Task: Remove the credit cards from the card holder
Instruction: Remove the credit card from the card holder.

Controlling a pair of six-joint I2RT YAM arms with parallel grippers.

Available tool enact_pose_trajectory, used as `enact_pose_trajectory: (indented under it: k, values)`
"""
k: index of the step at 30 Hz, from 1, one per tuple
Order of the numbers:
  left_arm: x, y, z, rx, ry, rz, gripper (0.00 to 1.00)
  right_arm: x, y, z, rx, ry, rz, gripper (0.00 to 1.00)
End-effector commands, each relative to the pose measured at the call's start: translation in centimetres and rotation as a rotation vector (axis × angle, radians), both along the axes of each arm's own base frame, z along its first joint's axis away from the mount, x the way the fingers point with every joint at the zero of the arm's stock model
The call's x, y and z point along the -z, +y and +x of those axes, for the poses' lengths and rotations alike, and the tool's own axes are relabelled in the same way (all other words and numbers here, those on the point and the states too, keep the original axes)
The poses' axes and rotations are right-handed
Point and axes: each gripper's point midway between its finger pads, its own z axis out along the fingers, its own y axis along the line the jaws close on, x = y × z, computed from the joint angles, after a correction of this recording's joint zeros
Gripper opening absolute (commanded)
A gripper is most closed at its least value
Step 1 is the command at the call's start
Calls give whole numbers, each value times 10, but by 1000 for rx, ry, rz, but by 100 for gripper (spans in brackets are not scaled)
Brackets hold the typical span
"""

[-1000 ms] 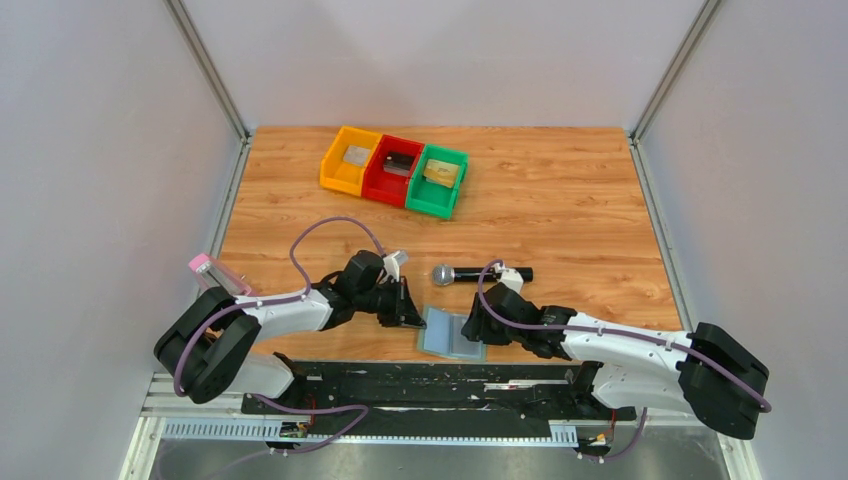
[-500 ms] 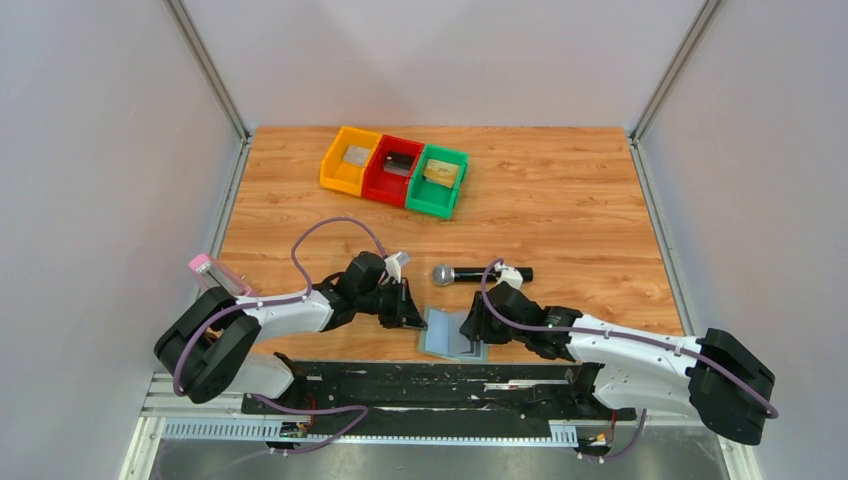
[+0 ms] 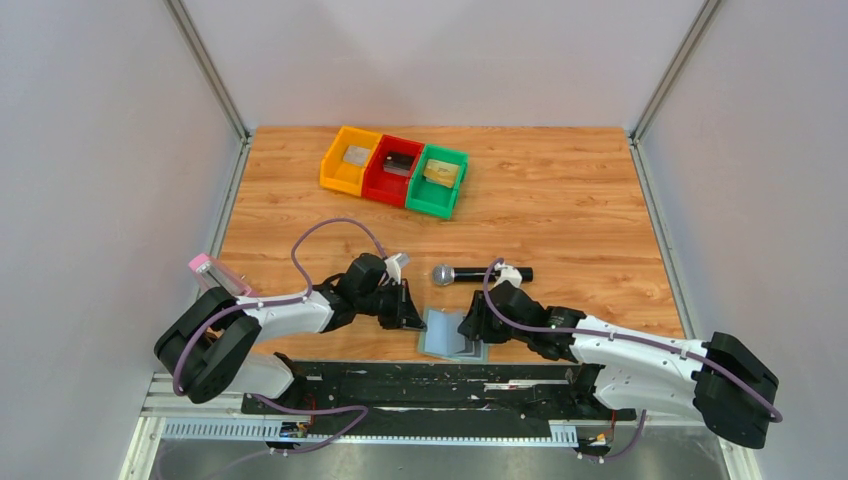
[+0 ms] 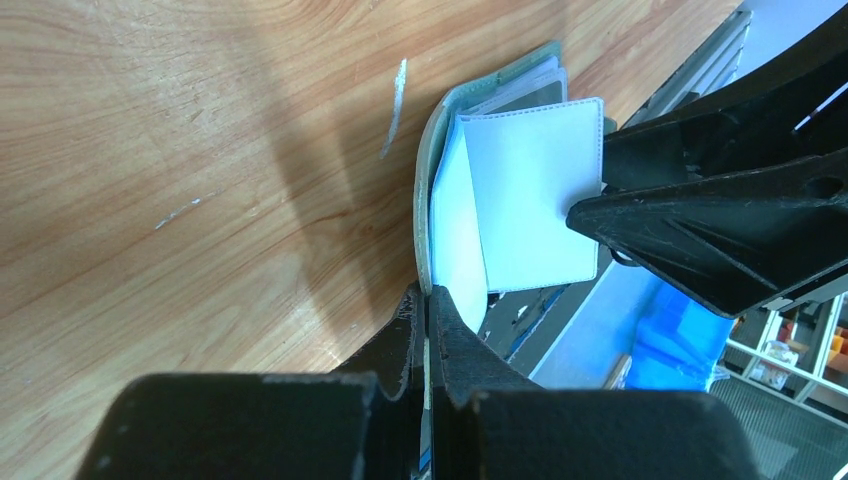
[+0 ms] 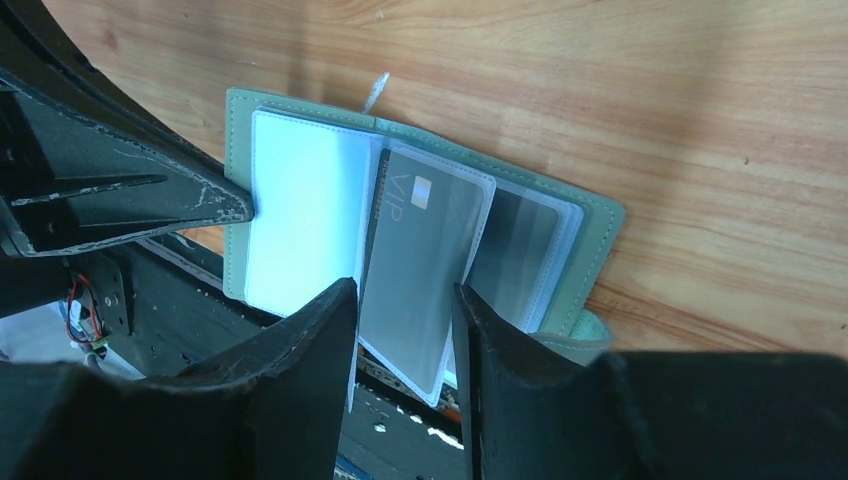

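Right gripper (image 5: 402,290) first: its two fingers are spread, one on each side of a clear sleeve with a grey VIP card (image 5: 420,240) in it. Can't tell if they're actually squeezing the sleeve. The left gripper (image 4: 425,300) is closed up, both tips together right at the edge of the card holder (image 5: 300,215). Whether anything is pinched between them, I can't make out.

One holder, lying open on the table (image 3: 560,200) at the near edge, smack between the two grippers. It's pale greenish cover down, with one blank white page on the left gripper's side. Behind the VIP sleeve there's a second sleeve with a darker card (image 5: 520,240), so that's two cards I can count in the holder.

Just past the right gripper lies one black microphone (image 3: 480,274), not touching the holder. Way at the back there are three bins touching in a row: yellow bin (image 3: 335,172), red bin (image 3: 378,187), green bin (image 3: 432,205). Each has one flat thing in it, and the green one's is a gold-yellow card (image 3: 441,173).
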Motion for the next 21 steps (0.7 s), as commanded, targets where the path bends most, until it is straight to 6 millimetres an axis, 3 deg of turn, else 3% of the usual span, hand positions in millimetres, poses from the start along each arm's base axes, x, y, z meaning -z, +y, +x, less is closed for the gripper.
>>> enact_pose_trajectory:
  k: [1, 8, 21]
  values:
    - [-6, -3, -1, 3, -24, -16, 0, -22, 18, 6, -34, -45, 85, 42]
    - [-4, -3, -2, 5, -22, -14, 0, -28, 27, 4, -62, -52, 133, 44]
    - [-3, -2, -2, 2, -19, -10, 0, -27, 26, 5, -52, -56, 145, 36]
